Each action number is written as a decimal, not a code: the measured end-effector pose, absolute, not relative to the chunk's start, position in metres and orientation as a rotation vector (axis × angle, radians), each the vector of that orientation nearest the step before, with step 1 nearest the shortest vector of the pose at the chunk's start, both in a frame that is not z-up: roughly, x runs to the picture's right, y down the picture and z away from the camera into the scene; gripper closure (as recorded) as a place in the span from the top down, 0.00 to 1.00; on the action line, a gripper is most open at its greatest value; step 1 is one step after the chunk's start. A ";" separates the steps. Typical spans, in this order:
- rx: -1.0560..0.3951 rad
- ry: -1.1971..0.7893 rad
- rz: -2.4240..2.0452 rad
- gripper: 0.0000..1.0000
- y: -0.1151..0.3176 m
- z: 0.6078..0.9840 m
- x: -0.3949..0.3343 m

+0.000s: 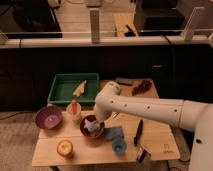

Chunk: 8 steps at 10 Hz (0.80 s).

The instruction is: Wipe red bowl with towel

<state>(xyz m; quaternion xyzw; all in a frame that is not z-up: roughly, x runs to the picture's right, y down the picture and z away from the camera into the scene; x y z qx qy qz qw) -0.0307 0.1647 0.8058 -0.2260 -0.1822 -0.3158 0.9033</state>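
The red bowl [86,131] sits on the wooden table, left of centre. The light blue towel [91,124] lies bunched up inside it, rising to a peak. My white arm comes in from the right and bends down over the bowl. My gripper [97,120] sits at the bowl's upper right rim, right on top of the towel and shut on its raised part. The arm hides the far right edge of the bowl.
A purple bowl [48,118] stands left of the red one, with a small cup [75,112] between them. A green tray [59,95] is behind. A yellow fruit [65,148], a blue object [117,139] and a black tool [138,132] lie near the front.
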 end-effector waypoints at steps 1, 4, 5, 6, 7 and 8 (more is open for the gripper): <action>-0.478 -0.374 -0.648 0.00 0.171 0.804 -0.028; -0.475 -0.401 -0.629 0.00 0.195 0.784 -0.018; -0.469 -0.418 -0.646 0.00 0.201 0.772 -0.023; -0.463 -0.434 -0.672 0.00 0.205 0.764 -0.032; -0.459 -0.451 -0.701 0.00 0.206 0.759 -0.044; -0.457 -0.468 -0.733 0.00 0.207 0.755 -0.058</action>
